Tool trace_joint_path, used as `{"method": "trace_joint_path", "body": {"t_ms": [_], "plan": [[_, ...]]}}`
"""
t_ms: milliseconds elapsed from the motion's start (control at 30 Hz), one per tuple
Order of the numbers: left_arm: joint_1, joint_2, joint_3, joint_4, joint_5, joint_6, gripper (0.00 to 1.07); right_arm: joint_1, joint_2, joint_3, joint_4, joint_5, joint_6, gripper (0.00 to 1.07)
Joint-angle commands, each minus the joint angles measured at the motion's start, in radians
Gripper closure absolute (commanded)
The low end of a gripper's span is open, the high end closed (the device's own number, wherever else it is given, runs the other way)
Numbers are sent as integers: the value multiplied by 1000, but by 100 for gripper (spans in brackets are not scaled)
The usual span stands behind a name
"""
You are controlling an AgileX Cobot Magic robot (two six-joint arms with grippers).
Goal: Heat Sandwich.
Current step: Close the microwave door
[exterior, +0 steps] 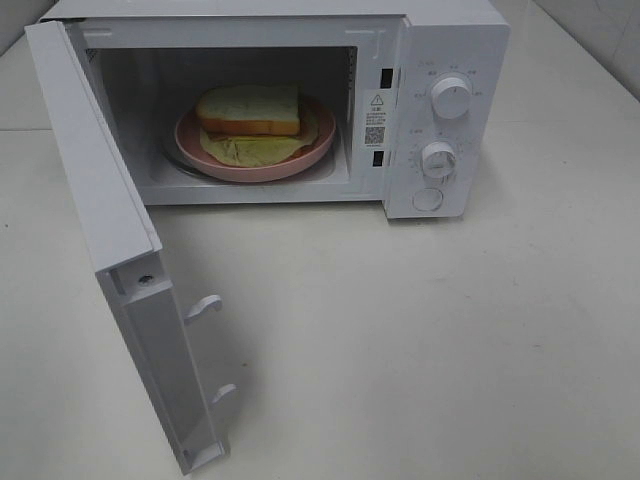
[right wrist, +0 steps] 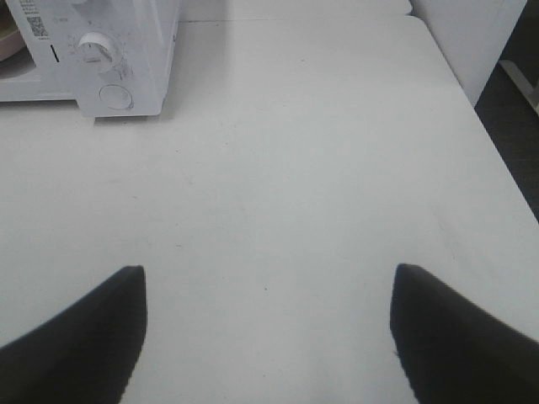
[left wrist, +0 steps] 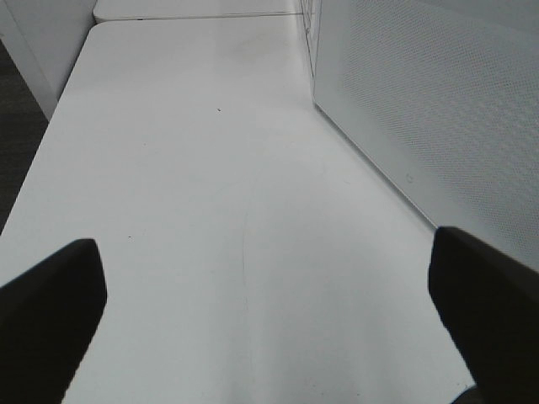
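It looks like a bare lab-style test bench mocked up as a kitchen corner: a white microwave (exterior: 478, 60) on a plain white table (exterior: 450, 340), a pale tiled wall (exterior: 600, 30) behind, dark floor (right wrist: 515, 126) beyond the table's edge.

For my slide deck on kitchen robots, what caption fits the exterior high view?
White microwave on a white table, door swung wide open, sandwich on a pink plate inside.
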Motion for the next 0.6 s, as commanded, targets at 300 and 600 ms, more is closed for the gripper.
{"method": "trace_joint_path", "body": {"t_ms": [300, 600], "plan": [[0, -8, 2, -6, -1, -1, 4, -31, -30, 5, 41, -10, -46, 31], [0, -8, 2, -6, -1, -1, 4, -31, -29, 5, 41, -10, -46, 31]]}}
